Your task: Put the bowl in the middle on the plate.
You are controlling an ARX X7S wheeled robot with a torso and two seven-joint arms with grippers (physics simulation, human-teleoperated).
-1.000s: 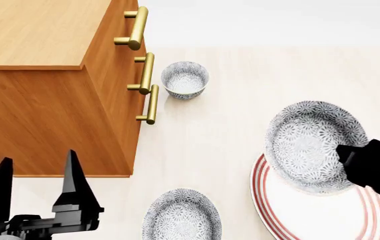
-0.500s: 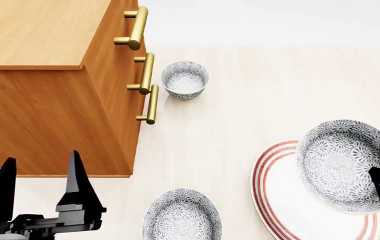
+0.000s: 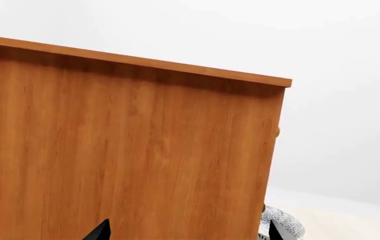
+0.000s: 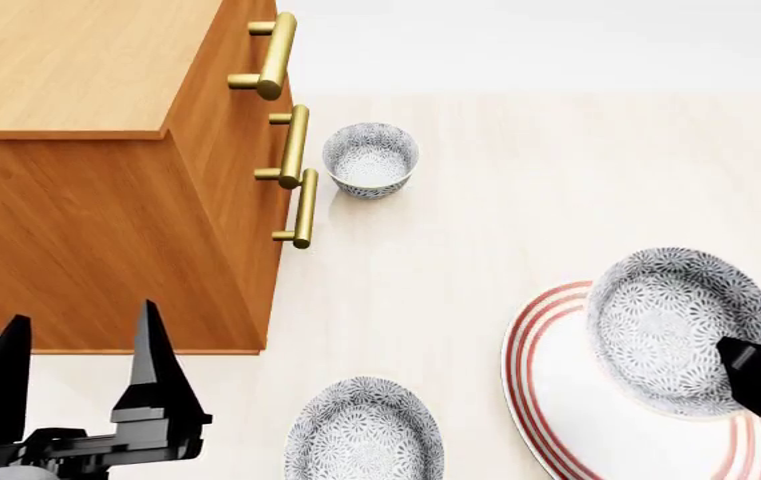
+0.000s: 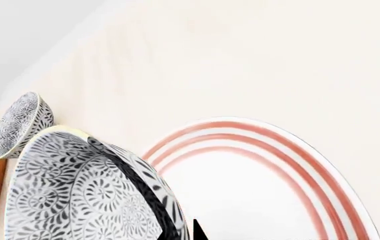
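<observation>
The bowl [image 4: 674, 330], speckled blue-grey, hangs tilted over the far right part of the red-ringed plate [image 4: 554, 400]. My right gripper [image 4: 760, 385] is shut on the bowl's near rim. In the right wrist view the bowl [image 5: 76, 190] fills the corner by the right gripper [image 5: 176, 227], one finger inside the rim and one outside, with the plate [image 5: 263, 190] below. Whether the bowl touches the plate I cannot tell. My left gripper [image 4: 83, 315] stands open and holds nothing beside the cabinet; its two fingertips of the left gripper [image 3: 186, 232] show far apart.
A wooden cabinet [image 4: 100, 200] with brass handles [image 4: 297, 150] fills the left. One look-alike bowl [image 4: 369, 160] stands by the handles, also visible as a second bowl [image 5: 20, 125]. Another look-alike bowl [image 4: 364, 430] sits near the front edge. The cabinet side [image 3: 130, 150] faces the left wrist.
My right gripper has carried the bowl to the right and nearer, from beside the plate's far edge to over the plate. The left arm has hardly moved.
</observation>
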